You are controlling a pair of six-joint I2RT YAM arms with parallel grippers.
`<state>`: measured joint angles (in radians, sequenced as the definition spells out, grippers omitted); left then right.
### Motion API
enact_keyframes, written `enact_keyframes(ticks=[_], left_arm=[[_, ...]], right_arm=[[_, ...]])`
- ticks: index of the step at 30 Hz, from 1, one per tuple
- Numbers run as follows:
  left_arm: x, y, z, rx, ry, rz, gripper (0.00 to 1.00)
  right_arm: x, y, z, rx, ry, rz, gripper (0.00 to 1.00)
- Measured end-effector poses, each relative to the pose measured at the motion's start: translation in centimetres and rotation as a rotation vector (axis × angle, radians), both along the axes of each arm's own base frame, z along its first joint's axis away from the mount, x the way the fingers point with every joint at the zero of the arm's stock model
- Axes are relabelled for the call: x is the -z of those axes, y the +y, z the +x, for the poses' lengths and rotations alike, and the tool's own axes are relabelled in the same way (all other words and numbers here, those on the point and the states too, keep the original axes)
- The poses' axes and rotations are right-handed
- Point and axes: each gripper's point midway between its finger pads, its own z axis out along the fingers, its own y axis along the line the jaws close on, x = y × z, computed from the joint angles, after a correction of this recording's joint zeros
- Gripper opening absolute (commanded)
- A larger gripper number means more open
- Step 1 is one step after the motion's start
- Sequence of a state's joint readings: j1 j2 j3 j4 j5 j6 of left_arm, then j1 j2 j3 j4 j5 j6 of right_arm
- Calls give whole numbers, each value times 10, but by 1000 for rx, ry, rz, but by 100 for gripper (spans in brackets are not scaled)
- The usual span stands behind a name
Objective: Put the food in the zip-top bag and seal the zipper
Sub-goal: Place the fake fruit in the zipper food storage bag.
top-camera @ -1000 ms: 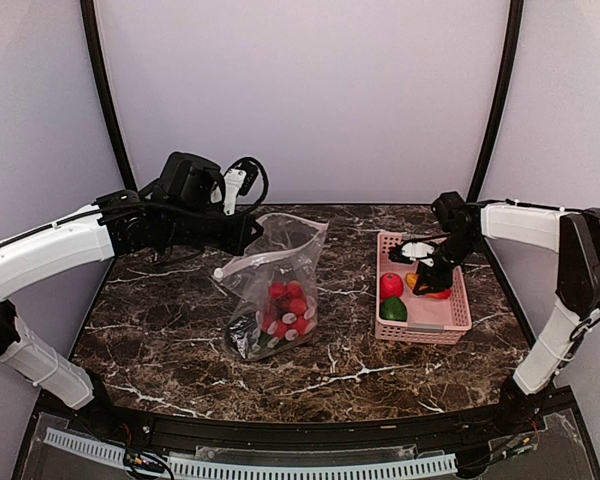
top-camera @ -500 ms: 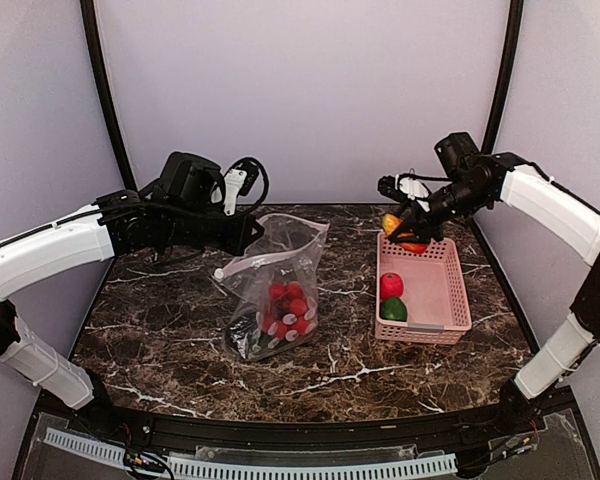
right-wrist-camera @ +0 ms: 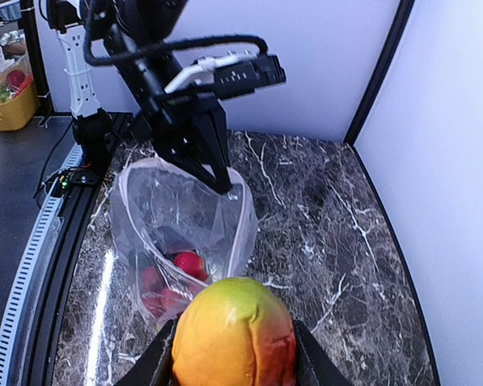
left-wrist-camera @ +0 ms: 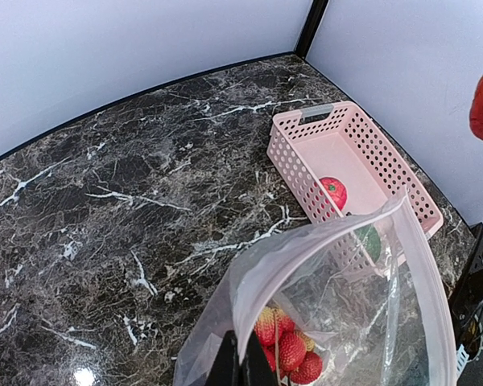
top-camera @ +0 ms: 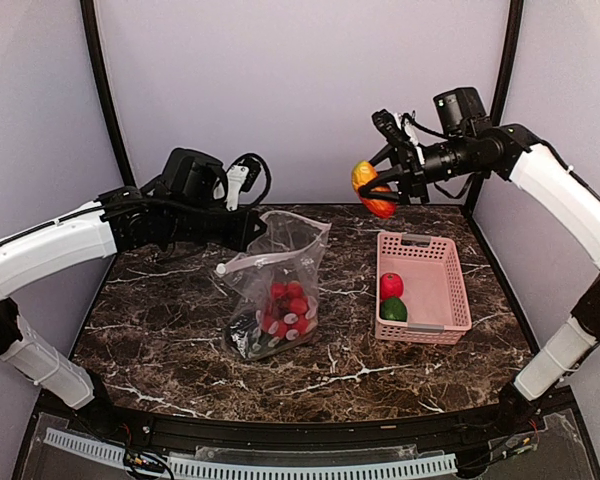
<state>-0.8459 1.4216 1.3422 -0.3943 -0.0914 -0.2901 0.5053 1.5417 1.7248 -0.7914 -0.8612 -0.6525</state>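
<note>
Zip-top bag [top-camera: 280,285] upright at mid-table, mouth gaping toward 12 o'clock, zipper [top-camera: 246,263] unsealed and drooping along the rim at 9 o'clock. Inside, at the bottom: red strawberry cluster [top-camera: 289,308], with dark purple eggplant [top-camera: 244,337] just beside it at 8 o'clock. Top rim of the bag pinched at 11 o'clock by the left gripper [top-camera: 254,232], jaws pressed together on the plastic, as seen from the left wrist.

Orange piece [top-camera: 366,177] raised well above the table at 1 o'clock from the bag, off the basket, clamped between the jaws of the right gripper [top-camera: 381,194]. From the right wrist, orange-to-red skin filling the lower part of the view, one black finger on each side, the open bag mouth beyond it at 11 o'clock.

Pink basket [top-camera: 450,300] on the table at 3 o'clock from the bag, apart from it. Within, against its 9 o'clock wall: round red fruit [top-camera: 391,285] and, touching it at 6 o'clock, green pepper [top-camera: 395,311].

Dark marble table [top-camera: 160,330] underneath, pale walls behind.
</note>
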Motion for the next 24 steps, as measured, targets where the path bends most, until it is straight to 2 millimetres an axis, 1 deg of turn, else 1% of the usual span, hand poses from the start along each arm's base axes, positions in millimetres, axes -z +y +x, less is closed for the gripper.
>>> enact_keyframes(ticks=[5,8,12,17,24], left_arm=[[-1,0,0,-6,5,-9,1],[-5,-1,0,-9,6,-18,1],[-8,-1,1,-14,8,-29,1],[-8,-1,1,-19,14,-37,1],[-11,-2,1,-26,21,-53,1]], right_arm=[[-27,14,-15,-61,-20,67,31],[-37,20,-22,-91,-14,100,32],[-41,29,-25,-119,12,134,32],[-42,47,-26,-158,53,169,32],[-45,63,-21,-187,120,215,32]])
